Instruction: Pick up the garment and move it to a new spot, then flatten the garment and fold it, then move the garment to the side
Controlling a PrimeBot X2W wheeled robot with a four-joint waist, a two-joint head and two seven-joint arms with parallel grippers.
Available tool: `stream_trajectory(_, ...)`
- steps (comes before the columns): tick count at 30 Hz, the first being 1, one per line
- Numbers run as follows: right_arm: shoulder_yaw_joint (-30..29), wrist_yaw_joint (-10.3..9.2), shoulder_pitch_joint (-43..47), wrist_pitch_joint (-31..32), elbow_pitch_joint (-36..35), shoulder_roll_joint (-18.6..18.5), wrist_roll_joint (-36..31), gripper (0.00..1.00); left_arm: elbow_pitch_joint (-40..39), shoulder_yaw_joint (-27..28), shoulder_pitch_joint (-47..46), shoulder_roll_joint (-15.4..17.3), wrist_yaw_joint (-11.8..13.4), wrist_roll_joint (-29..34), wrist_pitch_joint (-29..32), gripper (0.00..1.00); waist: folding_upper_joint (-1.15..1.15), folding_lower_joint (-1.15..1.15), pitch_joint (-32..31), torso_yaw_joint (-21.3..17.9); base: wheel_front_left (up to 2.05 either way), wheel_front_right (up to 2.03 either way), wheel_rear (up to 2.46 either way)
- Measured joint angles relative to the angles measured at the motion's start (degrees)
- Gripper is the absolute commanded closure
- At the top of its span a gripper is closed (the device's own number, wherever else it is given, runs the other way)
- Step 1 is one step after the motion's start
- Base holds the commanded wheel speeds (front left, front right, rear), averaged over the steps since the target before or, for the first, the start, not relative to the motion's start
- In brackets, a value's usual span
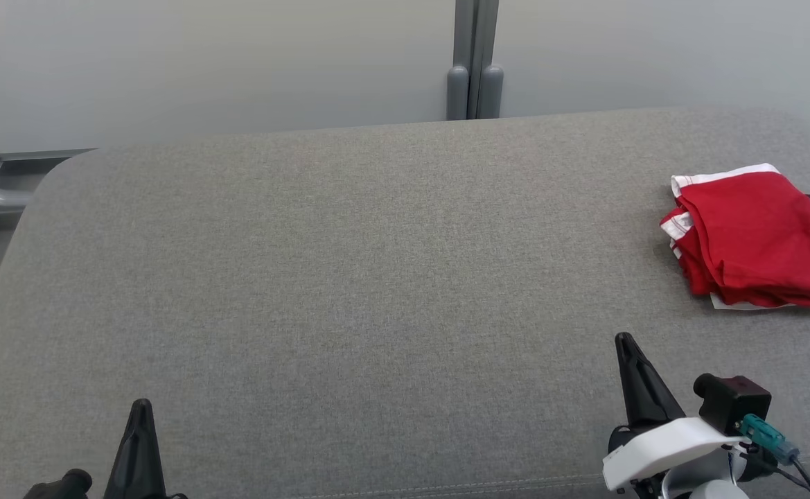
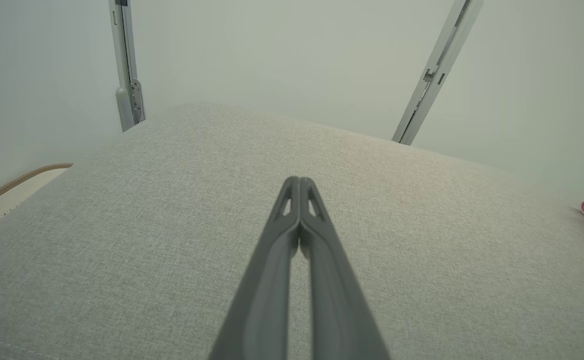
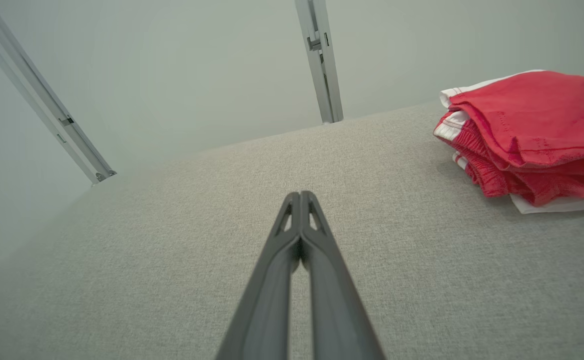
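Grey post (image 1: 474, 69) behind padded table (image 1: 307, 277); garment (image 1: 751, 242) rightward

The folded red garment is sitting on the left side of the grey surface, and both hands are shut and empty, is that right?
Not quite. The head view shows the folded red garment on the right side of the grey surface, not the left. The left hand and right hand are shut and empty.

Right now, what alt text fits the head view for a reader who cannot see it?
A folded red garment with white trim lies at the right edge of a grey fabric surface. The left hand and right hand, both shut and empty, point up from the bottom edge.
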Motion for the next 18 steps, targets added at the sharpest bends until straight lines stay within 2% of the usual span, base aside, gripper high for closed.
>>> stream_trajectory(18, 3.31, 0.0, -7.23, 3.75, 5.79, 0.0, 20.33, 1.0, -1.56, 4.25, -0.25, -0.08, 0.26, -18.42, 3.58, 1.0, 0.0, 0.0, 0.23, -0.2, 0.0, 0.0, 0.0)
